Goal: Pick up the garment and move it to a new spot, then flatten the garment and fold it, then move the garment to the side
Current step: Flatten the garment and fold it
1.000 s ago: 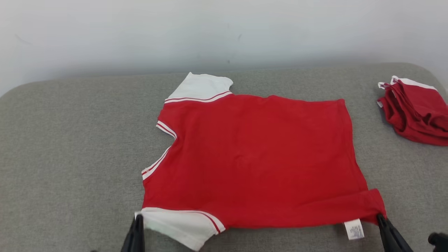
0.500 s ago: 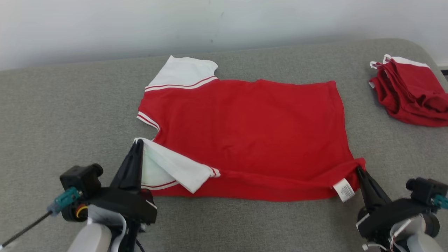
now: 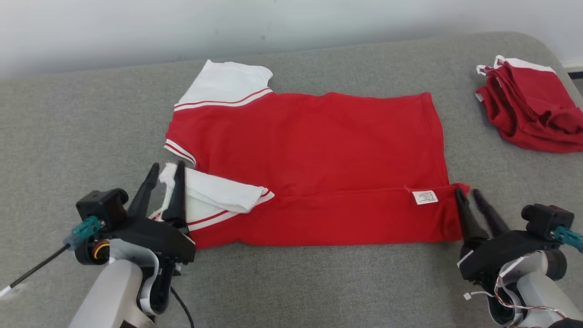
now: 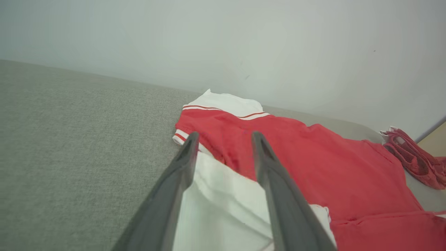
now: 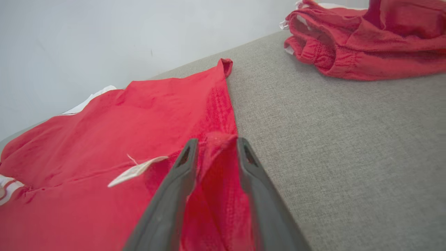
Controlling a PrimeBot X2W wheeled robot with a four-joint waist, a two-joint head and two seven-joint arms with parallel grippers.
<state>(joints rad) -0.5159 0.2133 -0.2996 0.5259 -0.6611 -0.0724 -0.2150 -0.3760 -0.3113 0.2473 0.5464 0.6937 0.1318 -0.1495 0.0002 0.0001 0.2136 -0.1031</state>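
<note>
With the garment (image 3: 309, 150) flat on the grey cushion (image 3: 68, 136), near edge folded over, we should back our left gripper (image 3: 165, 182), fingers spread about the white sleeve (image 3: 218, 193), and right gripper (image 3: 471, 202), spread about the hem corner (image 3: 459, 187), out evenly without snagging.

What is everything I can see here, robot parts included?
shirt: one, red with white sleeves, spread mid-surface, near edge folded over
care label: one, white, on the folded edge, right end
clothes pile: one, red with white trim, far right
padded surface: one, grey, under everything
wall: one, pale, behind
left gripper: one, black, open, at the folded white sleeve
right gripper: one, black, open, at the shirt's hem corner
</note>
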